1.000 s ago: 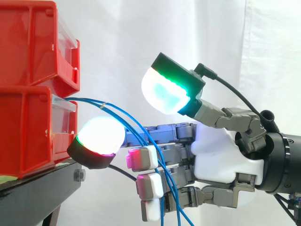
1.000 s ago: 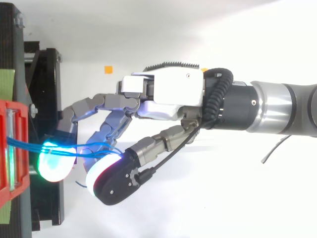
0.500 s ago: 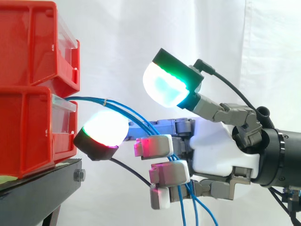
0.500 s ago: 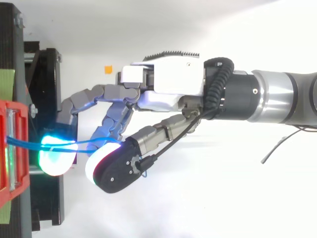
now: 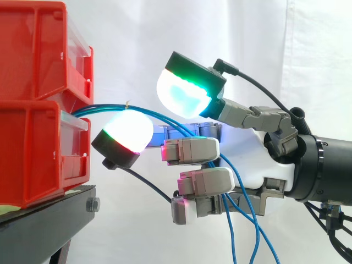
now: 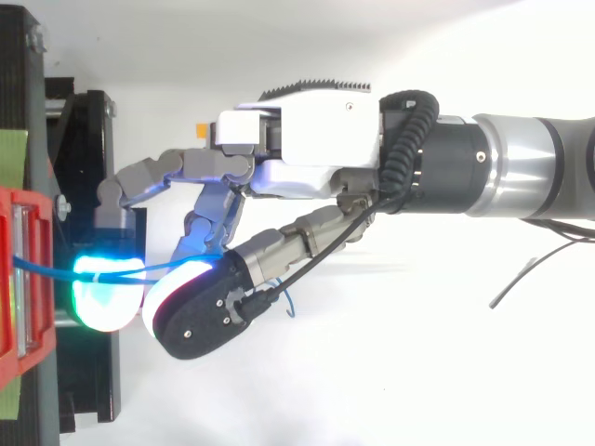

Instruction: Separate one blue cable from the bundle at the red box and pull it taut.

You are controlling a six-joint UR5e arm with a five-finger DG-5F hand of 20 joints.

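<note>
Side view: the hand (image 5: 250,159) sits to the right of the lower red bin (image 5: 33,154), clear of it, palm toward the bin. The blue cables (image 5: 102,109) leave the bin's front at its top edge and run right, nearly level. They pass over the white-and-red fingertip pad (image 5: 127,132) nearest the bin and go in behind the curled fingers (image 5: 192,149). Past the fingers they hang down loose, further from the bin.

The hand is only partly closed round the blue cables, which pass behind the curled fingers with no firm grip to be seen. I cannot tell whether one cable is split off from the rest.

Versus a second ago:
- The curled fingers are folded in tighter, tips pointing at the bin.
- The hand has risen against the bin, and the near pad is now level with the bin's top edge.
- The cables sagged in an arc out of the bin; now they lie flatter and straighter.
- The thumb pad (image 5: 181,96), glowing white, cyan and green, is closer to the bin and higher.

Top view: a blue strand (image 6: 46,269) runs from the bin to the cyan-green pad. The thumb has closed in beside that pad.

The upper red bin (image 5: 33,49) and black stand (image 5: 44,220) are unchanged.
</note>
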